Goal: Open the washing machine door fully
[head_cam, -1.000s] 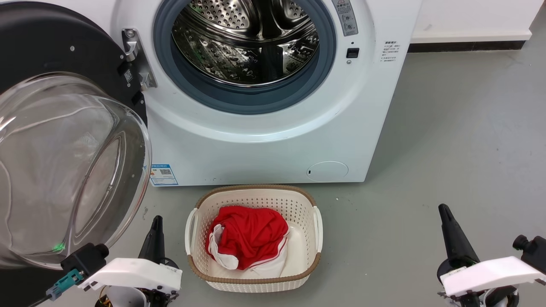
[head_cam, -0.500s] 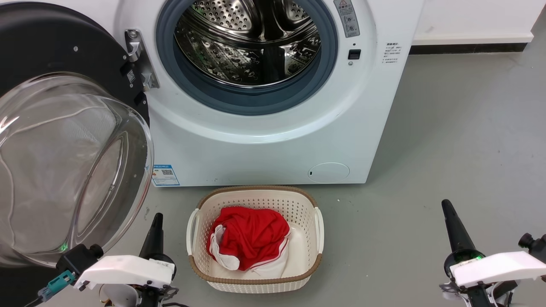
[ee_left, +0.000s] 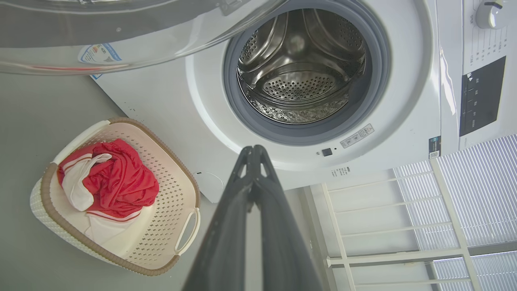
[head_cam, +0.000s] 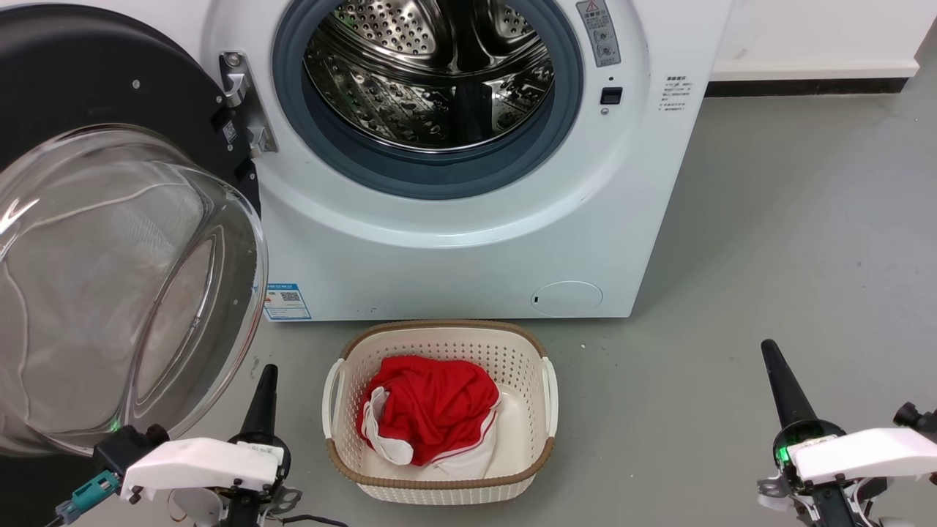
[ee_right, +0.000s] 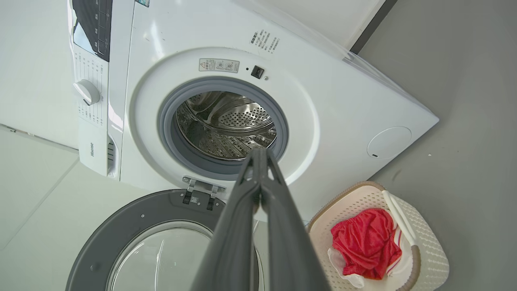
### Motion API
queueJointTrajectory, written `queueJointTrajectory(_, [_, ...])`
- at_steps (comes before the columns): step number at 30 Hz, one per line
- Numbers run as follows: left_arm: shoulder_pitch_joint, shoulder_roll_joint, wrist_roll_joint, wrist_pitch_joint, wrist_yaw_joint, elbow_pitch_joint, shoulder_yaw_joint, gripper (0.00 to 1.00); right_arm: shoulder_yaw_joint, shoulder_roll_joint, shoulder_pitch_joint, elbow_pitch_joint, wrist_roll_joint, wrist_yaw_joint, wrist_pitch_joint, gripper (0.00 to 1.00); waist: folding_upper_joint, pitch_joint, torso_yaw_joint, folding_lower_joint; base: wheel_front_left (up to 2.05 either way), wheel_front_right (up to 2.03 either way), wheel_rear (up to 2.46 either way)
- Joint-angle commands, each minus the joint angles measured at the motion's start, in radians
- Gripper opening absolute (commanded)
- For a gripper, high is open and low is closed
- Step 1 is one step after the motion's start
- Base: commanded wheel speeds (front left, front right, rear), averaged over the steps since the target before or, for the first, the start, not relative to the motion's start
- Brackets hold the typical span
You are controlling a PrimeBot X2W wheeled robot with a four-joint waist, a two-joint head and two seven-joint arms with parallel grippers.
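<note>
The washing machine door [head_cam: 95,95] [ee_right: 121,226], a black disc with a bulging clear glass bowl [head_cam: 110,293], hangs swung wide open on its hinge [head_cam: 241,102] at the left of the white machine [head_cam: 454,249]. The steel drum [head_cam: 432,66] [ee_left: 299,76] [ee_right: 226,125] shows through the grey rubber ring. My left gripper [head_cam: 265,380] [ee_left: 254,151] is shut, low on the floor just right of the glass bowl and apart from it. My right gripper [head_cam: 772,355] [ee_right: 258,155] is shut at the lower right, far from the door, holding nothing.
A cream laundry basket [head_cam: 439,483] [ee_left: 181,194] [ee_right: 428,258] holding red and white clothes [head_cam: 428,417] stands on the grey floor in front of the machine, between my grippers. A small round white flap [head_cam: 567,298] sits low on the machine front. Open floor [head_cam: 790,241] lies to the right.
The picture has shifted slightly right and down, so the camera moved. Both grippers have stayed about where they were. The door stands as before.
</note>
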Motion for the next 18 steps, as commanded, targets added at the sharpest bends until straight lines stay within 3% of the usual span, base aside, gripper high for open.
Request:
queueJointTrajectory(1, [-0.024, -0.002, -0.017, 0.004, -0.007, -0.003, 0.008, 0.0, -0.003, -0.005, -0.017, -0.002, 0.02, 0.0, 0.004, 0.0, 0.0, 0.0, 0.0, -0.0001, 0.0, 0.0, 0.0])
queueJointTrajectory(18, [-0.03, -0.016, -0.163, 0.046, -0.045, 0.011, 0.045, 0.0, -0.02, -0.002, -0.038, 0.032, 0.182, 0.0, 0.03, 0.0, 0.0, -0.005, 0.006, -0.0001, 0.0, 0.0, 0.0])
